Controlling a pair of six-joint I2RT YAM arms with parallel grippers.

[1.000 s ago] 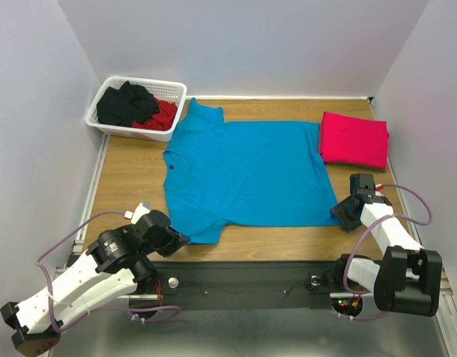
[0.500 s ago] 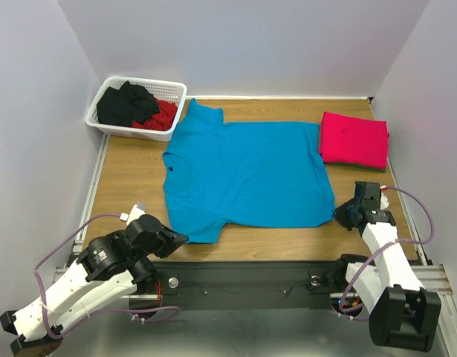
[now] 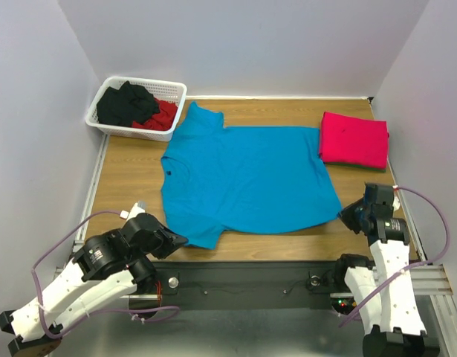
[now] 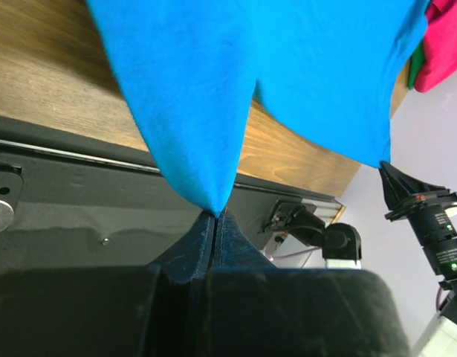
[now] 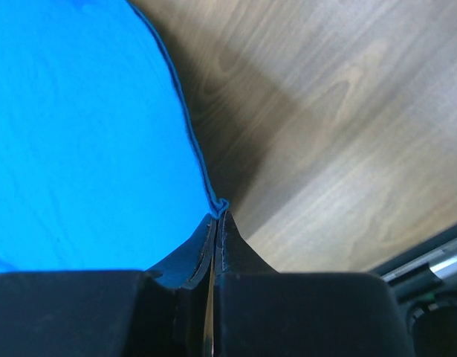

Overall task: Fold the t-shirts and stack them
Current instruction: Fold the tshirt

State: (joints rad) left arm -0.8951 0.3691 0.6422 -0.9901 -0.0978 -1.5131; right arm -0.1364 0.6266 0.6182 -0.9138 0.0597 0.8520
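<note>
Two pairs of fingers are seen pressed together at the near side of the bench (image 3: pixel 131 175), each with cloth pinched between the tips. The near sleeve tip of the turquoise t-shirt (image 3: pixel 247 178) is held by the left fingers (image 4: pixel 189 256), and its near right hem corner is held by the right fingers (image 5: pixel 237 251). Between them the shirt is spread flat across the middle of the bench, collar to the left. Farther back on the right, the pinkish-red t-shirt (image 3: pixel 354 139) is laid folded, just beside the turquoise shirt's far right corner. At the far left corner a white basket (image 3: pixel 109 128) is set, with dark and red clothes (image 3: pixel 128 103) heaped inside.
</note>
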